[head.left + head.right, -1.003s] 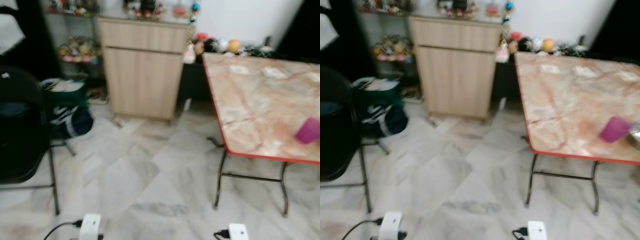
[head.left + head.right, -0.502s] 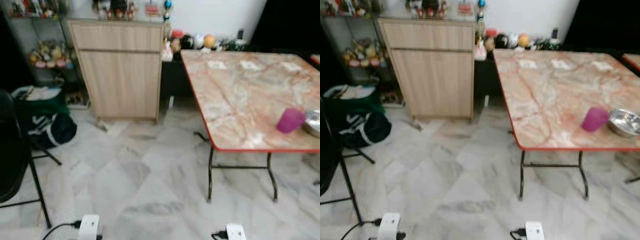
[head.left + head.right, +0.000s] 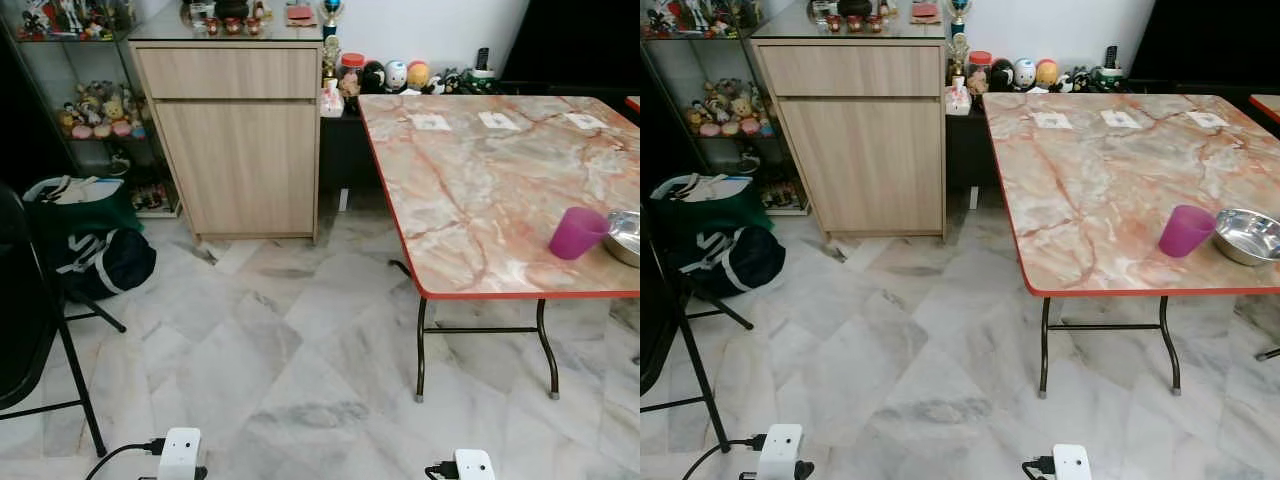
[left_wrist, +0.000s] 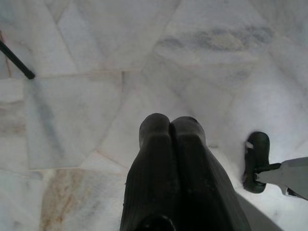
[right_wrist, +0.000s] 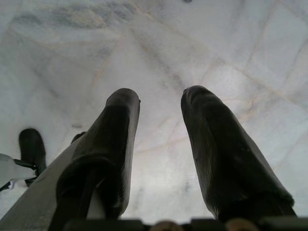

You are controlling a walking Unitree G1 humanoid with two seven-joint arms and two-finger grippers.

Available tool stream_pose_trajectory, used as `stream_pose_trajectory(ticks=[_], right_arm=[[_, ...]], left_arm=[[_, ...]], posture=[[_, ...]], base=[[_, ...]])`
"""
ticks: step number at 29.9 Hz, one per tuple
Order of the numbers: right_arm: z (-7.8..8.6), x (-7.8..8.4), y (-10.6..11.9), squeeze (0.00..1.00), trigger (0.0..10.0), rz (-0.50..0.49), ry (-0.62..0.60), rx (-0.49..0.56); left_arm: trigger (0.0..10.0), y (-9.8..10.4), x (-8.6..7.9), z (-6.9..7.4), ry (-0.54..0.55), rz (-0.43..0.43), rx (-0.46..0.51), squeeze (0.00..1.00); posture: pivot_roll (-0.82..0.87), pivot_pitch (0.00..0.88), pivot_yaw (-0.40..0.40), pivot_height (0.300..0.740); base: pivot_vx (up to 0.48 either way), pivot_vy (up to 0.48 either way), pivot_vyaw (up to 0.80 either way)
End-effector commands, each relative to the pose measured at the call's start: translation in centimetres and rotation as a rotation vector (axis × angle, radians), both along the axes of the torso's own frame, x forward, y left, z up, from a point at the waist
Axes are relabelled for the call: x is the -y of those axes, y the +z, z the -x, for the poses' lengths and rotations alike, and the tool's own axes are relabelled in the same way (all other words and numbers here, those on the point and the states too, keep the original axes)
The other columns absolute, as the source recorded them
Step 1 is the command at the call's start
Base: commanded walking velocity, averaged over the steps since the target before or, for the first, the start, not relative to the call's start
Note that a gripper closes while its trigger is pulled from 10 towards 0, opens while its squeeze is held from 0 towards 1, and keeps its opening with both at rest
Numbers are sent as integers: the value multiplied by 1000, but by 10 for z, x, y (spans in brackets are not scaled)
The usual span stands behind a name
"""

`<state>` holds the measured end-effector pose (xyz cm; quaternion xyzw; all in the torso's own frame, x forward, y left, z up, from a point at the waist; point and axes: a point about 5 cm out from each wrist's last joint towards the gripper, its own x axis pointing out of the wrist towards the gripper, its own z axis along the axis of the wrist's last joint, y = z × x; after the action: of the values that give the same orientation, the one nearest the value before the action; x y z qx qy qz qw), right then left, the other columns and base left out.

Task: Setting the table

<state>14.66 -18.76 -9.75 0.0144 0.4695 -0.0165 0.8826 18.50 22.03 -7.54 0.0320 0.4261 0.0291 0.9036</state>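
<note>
One marble-topped table [image 3: 1090, 190] stands on pale marble floor [image 3: 890, 350] beside a cabinet [image 3: 865, 130].

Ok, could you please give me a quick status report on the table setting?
Left gripper shut, right gripper open, both empty over floor. Pink cup beside steel bowl near table edge. Black folding chair on left.

From where I stand, no writing can be read. Three small white cards [image 3: 1052, 120] lie along the far side of the bench [image 3: 1090, 190], but whatever is printed on them is too small to read.
</note>
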Motion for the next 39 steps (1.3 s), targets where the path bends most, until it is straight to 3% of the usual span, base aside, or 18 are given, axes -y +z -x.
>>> stream_pose_trajectory(ticks=[1, 8, 29, 39], right_arm=[[-60, -2, 25, 0, 10000, -72, -182, 74], [-61, -1, 25, 0, 10000, -70, -176, 82], [-64, -2, 28, 0, 10000, -64, -146, 111], [-64, -2, 27, 0, 10000, -73, -159, 103]], left_arm=[[10000, 21, -11, -35, -119, -75, 14, 0], [10000, 19, -11, -32, -117, -76, 8, 0], [10000, 19, -9, -33, -125, -72, 6, 0], [10000, 19, -9, -32, -123, -70, 5, 0]], posture=[[104, 0, 21, 740], [102, 0, 18, 740], [100, 0, 24, 740], [97, 0, 22, 740]], base=[[0, -352, -706], [0, -378, -669], [0, -409, 0], [0, -407, 461]])
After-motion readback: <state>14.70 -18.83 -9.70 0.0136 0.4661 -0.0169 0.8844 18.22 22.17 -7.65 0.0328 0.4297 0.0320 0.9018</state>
